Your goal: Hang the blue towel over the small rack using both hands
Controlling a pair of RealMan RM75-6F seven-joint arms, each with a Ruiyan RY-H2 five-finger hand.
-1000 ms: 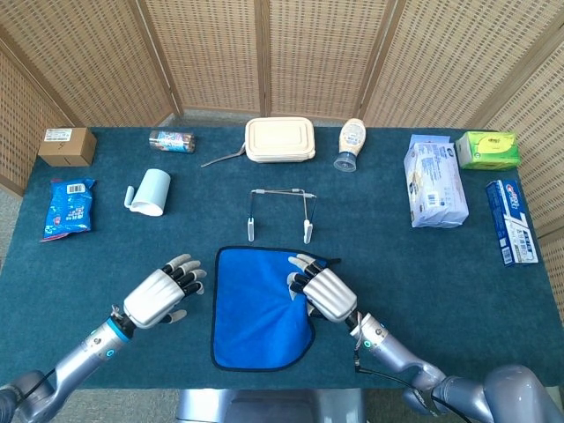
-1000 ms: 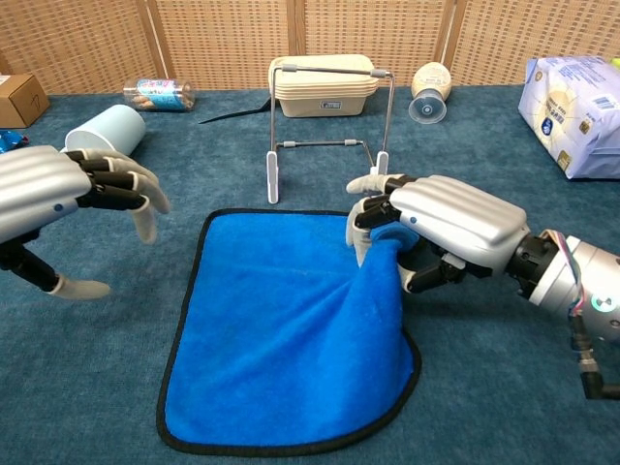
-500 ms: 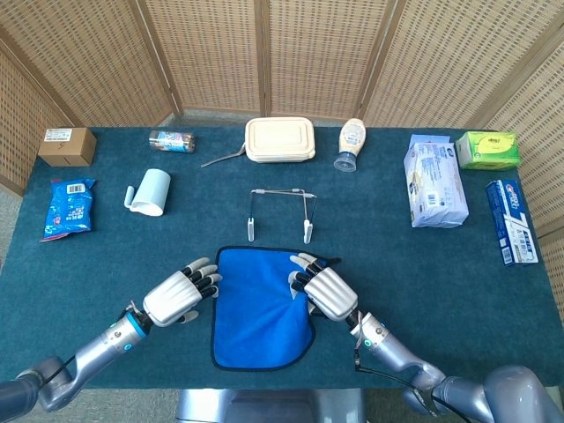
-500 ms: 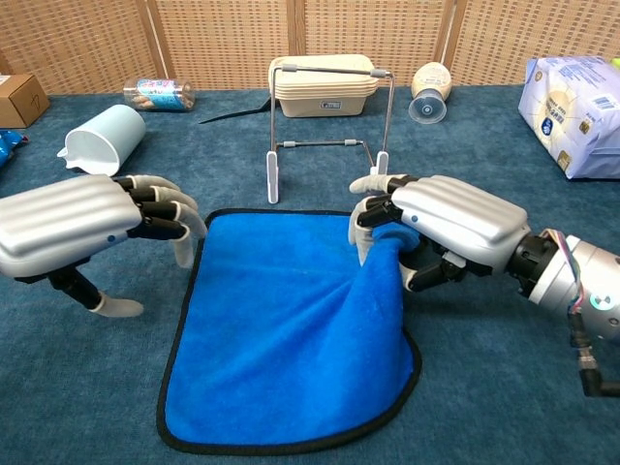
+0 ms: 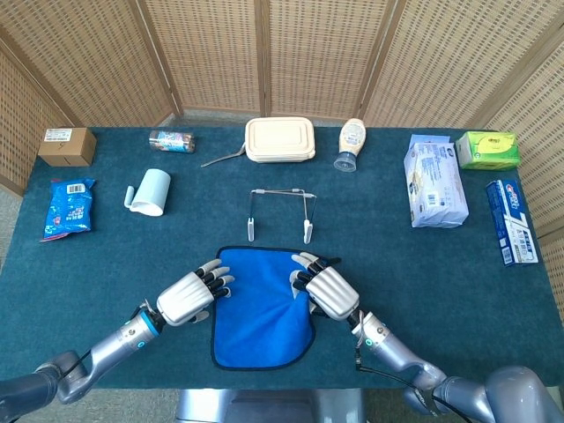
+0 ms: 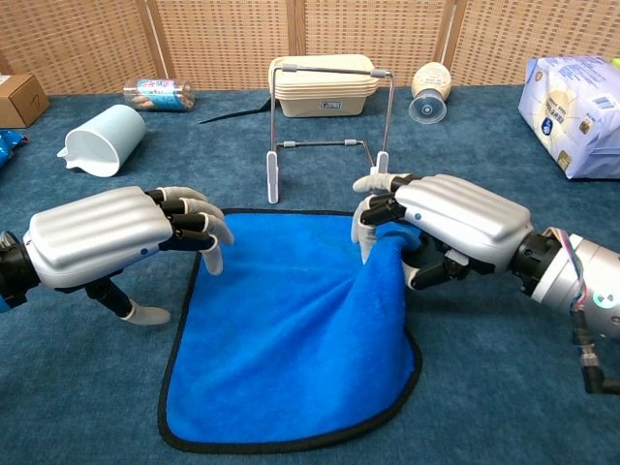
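The blue towel (image 5: pixel 257 308) (image 6: pixel 291 339) lies mostly flat on the table in front of me, black-edged. My right hand (image 5: pixel 326 287) (image 6: pixel 441 225) grips its far right corner, bunched and lifted a little off the cloth. My left hand (image 5: pixel 192 294) (image 6: pixel 116 234) hovers at the towel's far left corner with fingers curved and apart, holding nothing; its fingertips (image 6: pixel 213 254) are just over the left edge. The small wire rack (image 5: pixel 280 211) (image 6: pixel 329 126) stands upright just beyond the towel.
Behind the rack lie a cream lunch box (image 5: pixel 279 139), a fork (image 5: pixel 220 159) and a tipped bottle (image 5: pixel 350 144). A light-blue cup (image 5: pixel 150 190) lies at the left, with a snack bag (image 5: pixel 67 208) and cardboard box (image 5: pixel 67 145). Packages (image 5: pixel 434 180) sit right.
My left hand has moved right, from beside the towel to its far left corner. The right hand keeps its grip on the bunched corner, barely shifting.
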